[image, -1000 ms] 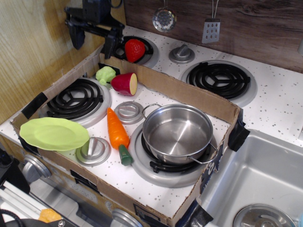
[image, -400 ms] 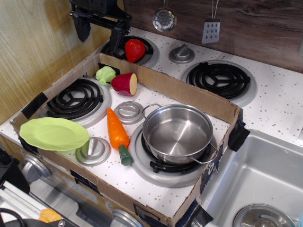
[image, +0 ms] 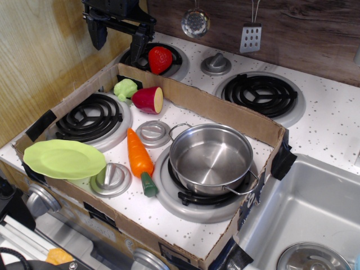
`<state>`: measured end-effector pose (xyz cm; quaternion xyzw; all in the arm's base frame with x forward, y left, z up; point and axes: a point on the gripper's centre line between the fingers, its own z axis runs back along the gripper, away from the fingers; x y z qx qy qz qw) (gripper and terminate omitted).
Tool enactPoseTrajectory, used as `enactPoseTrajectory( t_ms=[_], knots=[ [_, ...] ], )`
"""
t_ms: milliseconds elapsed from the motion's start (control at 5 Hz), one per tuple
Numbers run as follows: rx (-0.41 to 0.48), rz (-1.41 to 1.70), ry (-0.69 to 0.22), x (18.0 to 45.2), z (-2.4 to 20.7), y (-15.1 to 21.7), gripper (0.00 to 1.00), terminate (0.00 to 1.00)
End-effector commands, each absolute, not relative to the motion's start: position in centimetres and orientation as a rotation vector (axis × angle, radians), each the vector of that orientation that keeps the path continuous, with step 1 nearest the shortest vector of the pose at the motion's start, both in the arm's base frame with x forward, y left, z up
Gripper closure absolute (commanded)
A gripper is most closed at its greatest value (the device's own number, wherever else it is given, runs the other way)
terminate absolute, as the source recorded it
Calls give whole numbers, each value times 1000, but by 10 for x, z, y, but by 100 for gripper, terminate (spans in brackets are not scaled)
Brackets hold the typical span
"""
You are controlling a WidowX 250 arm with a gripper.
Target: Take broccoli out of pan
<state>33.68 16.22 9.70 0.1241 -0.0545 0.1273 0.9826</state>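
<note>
Parking gripper (image: pixel 118 35) high at the back-left corner, fingers apart, holding nothing.
I see broccoli (image: pixel 125 88) outside the empty pan (image: pixel 211 157), near the back-left edge beside the red vegetable half (image: pixel 148 99); task looks done.

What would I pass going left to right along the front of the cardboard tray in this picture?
Green plate → silver knob → carrot → pan, which sits empty on its burner.
</note>
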Motion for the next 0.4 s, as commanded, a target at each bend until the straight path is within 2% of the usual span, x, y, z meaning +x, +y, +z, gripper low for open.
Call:
enactPoseTrajectory(
  t_ms=[0,200],
  knots=[
    [270,265,-173,346,122,161,0,0],
    [270,265,-173,346,122,161,0,100]
  ],
)
